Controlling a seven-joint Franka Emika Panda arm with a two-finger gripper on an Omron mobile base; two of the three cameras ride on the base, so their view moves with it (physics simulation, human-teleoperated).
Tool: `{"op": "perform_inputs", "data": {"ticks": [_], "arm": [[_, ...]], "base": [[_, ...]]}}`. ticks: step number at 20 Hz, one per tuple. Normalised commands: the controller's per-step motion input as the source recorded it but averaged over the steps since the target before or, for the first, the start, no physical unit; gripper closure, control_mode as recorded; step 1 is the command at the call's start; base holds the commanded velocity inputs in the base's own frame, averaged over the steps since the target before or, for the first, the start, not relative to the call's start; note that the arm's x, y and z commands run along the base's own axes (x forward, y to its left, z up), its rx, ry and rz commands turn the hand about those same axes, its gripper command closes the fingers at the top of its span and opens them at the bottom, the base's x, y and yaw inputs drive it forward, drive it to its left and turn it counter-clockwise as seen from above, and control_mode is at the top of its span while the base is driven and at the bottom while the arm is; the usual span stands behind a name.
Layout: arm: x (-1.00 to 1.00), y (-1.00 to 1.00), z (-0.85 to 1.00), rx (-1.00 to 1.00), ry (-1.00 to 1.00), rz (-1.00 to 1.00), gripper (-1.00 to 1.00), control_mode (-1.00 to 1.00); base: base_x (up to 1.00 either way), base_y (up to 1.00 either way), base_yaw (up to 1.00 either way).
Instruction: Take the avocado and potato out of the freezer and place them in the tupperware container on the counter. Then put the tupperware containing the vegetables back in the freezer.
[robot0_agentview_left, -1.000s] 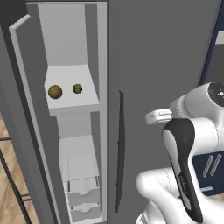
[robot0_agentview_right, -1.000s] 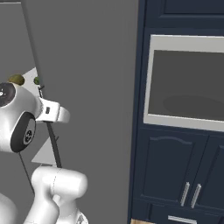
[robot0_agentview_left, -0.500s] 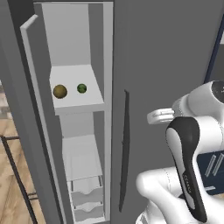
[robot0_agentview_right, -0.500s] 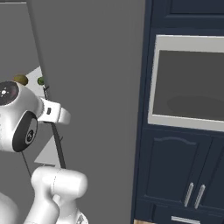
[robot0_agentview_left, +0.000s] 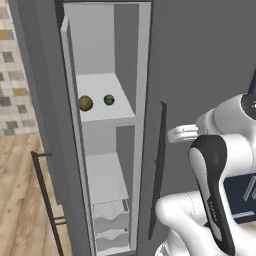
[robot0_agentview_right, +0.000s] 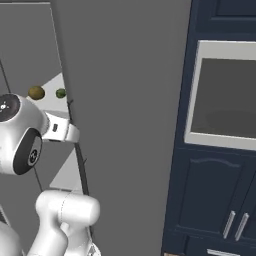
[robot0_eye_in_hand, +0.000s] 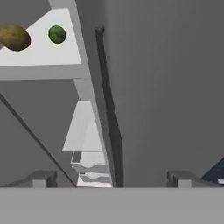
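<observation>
The freezer (robot0_agentview_left: 200, 60) stands with its narrow compartment open. On its upper pale shelf (robot0_agentview_left: 117, 111) lie the olive-brown potato (robot0_agentview_left: 85, 103) on the left and the dark green avocado (robot0_agentview_left: 109, 99) just to its right, a small gap between them. Both also show past the arm as the potato (robot0_agentview_right: 36, 92) and the avocado (robot0_agentview_right: 61, 93). In the hand view the potato (robot0_eye_in_hand: 14, 37) and the avocado (robot0_eye_in_hand: 57, 34) sit at upper left, far from my gripper (robot0_eye_in_hand: 111, 179), which is open and holds nothing. The tupperware container and the counter are out of view.
A long dark vertical handle (robot0_agentview_left: 159, 165) runs down the freezer's closed right door. The open left door (robot0_agentview_left: 40, 100) carries a dark rail (robot0_agentview_left: 45, 200). White drawers (robot0_agentview_left: 112, 220) sit low inside. Navy cabinets with a built-in oven (robot0_agentview_right: 225, 100) stand to the right.
The whole picture has shifted right in both base views, so the base and cameras have moved. The potato and avocado rest on the shelf as before. The gripper stays open.
</observation>
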Motion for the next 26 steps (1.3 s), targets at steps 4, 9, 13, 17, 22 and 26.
{"op": "perform_inputs", "data": {"ticks": [4, 9, 13, 17, 22, 26], "arm": [[0.0, 0.0, 0.0, 0.0, 0.0, 0.0, -1.0, 1.0], [0.0, 0.0, 0.0, 0.0, 0.0, 0.0, -1.0, 1.0], [0.0, 0.0, 0.0, 0.0, 0.0, 0.0, -1.0, 1.0], [0.0, 0.0, 0.0, 0.0, 0.0, 0.0, -1.0, 1.0], [0.11, 0.03, 0.0, 0.0, 0.02, 0.0, -1.0, -1.0], [0.35, 0.16, 0.0, 0.01, 0.02, 0.0, -1.0, -1.0]], "base": [[0.05, 0.52, 0.0], [0.18, 0.61, 0.0], [0.37, 0.3, 0.0], [0.69, 0.03, 0.0], [0.52, 0.11, 0.0], [0.0, 0.0, 0.0]]}}
